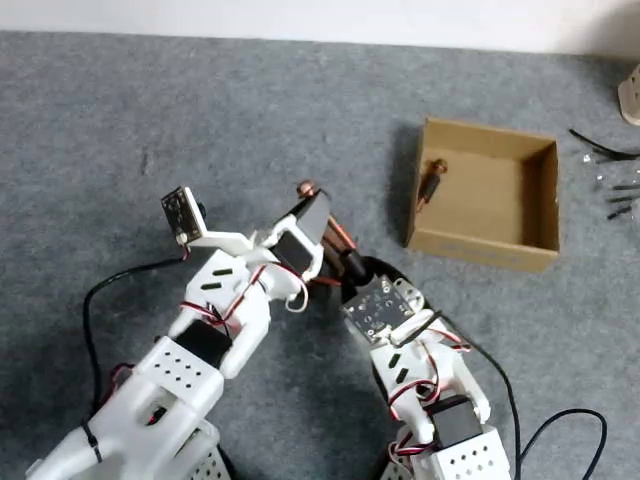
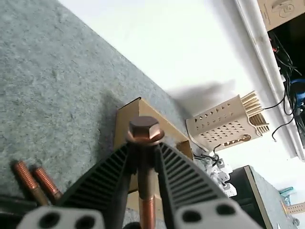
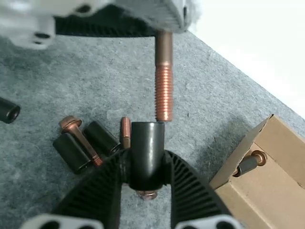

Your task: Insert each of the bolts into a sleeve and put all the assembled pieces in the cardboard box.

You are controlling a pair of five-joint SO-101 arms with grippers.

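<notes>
The bolt (image 1: 306,188) is copper-coloured, with a flanged hex head (image 2: 145,131), a smooth shank and a threaded end (image 3: 163,81). The left gripper (image 2: 144,147) is clamped on its shank just under the head. In the high view it sits just left of frame centre, with the head to the upper left and the long axis slanting down to the lower right.

The sleeve (image 3: 147,152) is a plain black tube with an open mouth. The right gripper (image 3: 146,157) is closed around its sides. Bolt and sleeve do not yet stand in one line, but the threaded tip is right at the sleeve's mouth. It has not gone in yet.

Spare bolts (image 2: 28,179) and spare sleeves (image 3: 71,152) lie flat on the grey carpet (image 1: 200,120) near the grippers, and one bolt (image 3: 78,138) leans across a sleeve.

The box (image 1: 480,248) is open-topped brown cardboard, at the right of the high view, a little above the middle. It holds one assembled piece (image 1: 430,185), a copper head on a dark sleeve. The piece lies on the floor of the box against the left wall, long axis near vertical in the frame, head uppermost. It also shows in the right wrist view (image 3: 248,163).
</notes>
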